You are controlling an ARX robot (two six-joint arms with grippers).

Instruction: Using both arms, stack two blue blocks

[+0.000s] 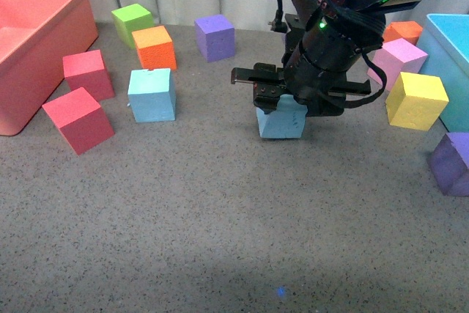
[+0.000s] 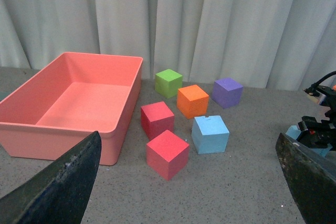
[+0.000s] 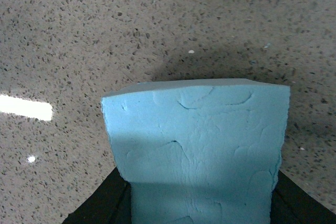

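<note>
Two sky-blue foam cubes: the held blue block, face creased and dimpled, is sitting clamped between the right gripper fingers. The free blue block, sharp-edged, is lying well to that gripper's left. The left gripper is hanging with scuffed black fingers spread apart.

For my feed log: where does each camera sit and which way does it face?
Front: on the body, facing forward, down at the table; shows the right arm, right pincer on the gripped blue block.
Left wrist: on the left arm, looking across at the pink bin; open left pincer frames it.
Right wrist: on the right arm, looking down its pincer onto the gripped blue block.
Front and left wrist share the free blue block.
</note>
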